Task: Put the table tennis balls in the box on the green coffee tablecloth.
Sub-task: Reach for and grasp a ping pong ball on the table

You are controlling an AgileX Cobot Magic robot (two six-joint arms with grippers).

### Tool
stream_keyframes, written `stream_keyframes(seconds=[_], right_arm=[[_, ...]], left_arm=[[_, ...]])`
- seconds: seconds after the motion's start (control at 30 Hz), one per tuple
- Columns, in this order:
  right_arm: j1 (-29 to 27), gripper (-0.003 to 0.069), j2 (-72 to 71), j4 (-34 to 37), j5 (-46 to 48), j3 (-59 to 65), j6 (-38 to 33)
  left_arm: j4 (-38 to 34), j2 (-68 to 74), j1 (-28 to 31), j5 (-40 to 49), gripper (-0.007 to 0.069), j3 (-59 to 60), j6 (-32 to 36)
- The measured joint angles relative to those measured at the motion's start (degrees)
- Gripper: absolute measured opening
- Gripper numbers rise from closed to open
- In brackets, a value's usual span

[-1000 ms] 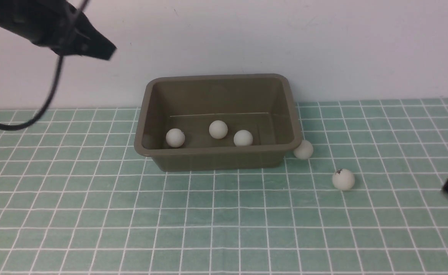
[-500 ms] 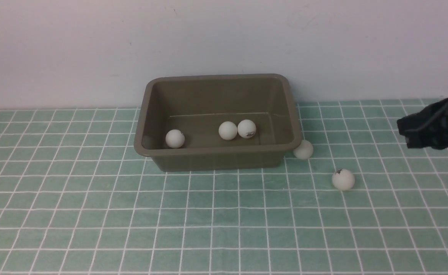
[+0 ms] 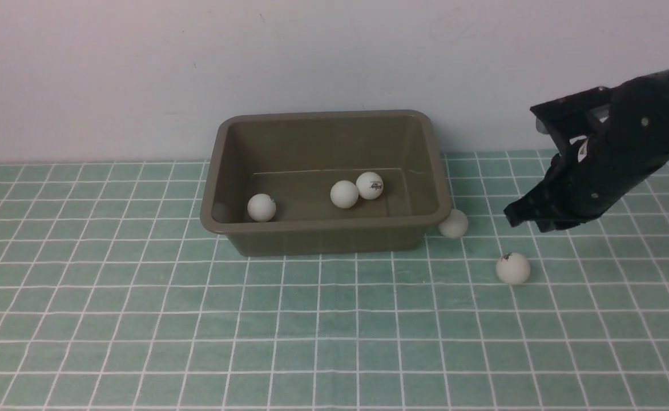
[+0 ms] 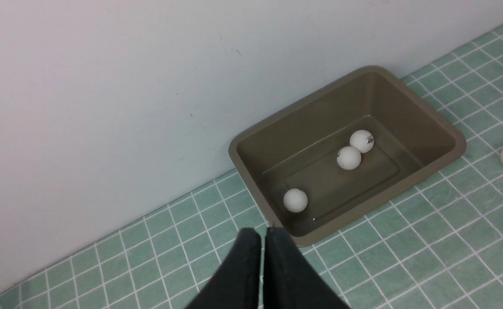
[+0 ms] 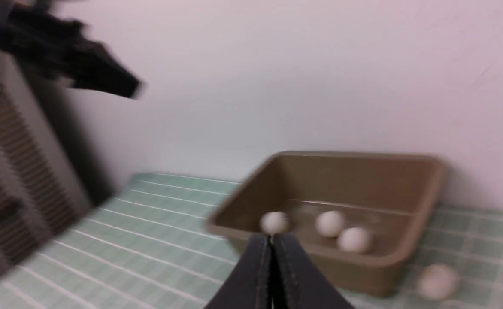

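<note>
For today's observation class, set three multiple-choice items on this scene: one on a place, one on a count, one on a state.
1. Where do the two loose balls lie?
A. on the tablecloth, right of the box
B. left of the box
C. behind the box

2. How many balls lie inside the box?
A. two
B. five
C. three

3. How is the right gripper?
A. wide open
B. shut, empty
C. shut on a ball

Key: 1 A, both rest on the cloth past the box's right end; 2 C, three white balls sit on its floor; 3 B, its jaws meet with nothing between.
</note>
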Motion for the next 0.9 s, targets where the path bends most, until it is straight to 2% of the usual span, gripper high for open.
stream_keyframes(seconds=[0.1,0.2,0.47,0.63,0.9], right_arm=[[0.3,-0.0008,0.3,-2.7,0.5,-1.3,5.3],[0.3,-0.0001,0.2,-2.8,1.1,-1.7,6.3],[0.3,0.0104,0.2,6.9,6.0,-2.3,3.9],[0.3,0.0208,0.2,10.1,6.3,-2.3,1.5],[0.3,0.0481,2.0,6.3,3.4,-2.3,1.0]], left_arm=[[0.1,-0.3,0.0,0.0,-0.0004,0.1,0.0],[0.0,-0.4,0.0,0.0,-0.0004,0.9,0.0],[-0.3,-0.3,0.0,0.0,-0.0004,11.2,0.0],[-3.0,-0.2,0.0,0.0,-0.0004,14.2,2.1],[-6.7,-0.2,0.0,-0.1,-0.0004,14.3,4.2]])
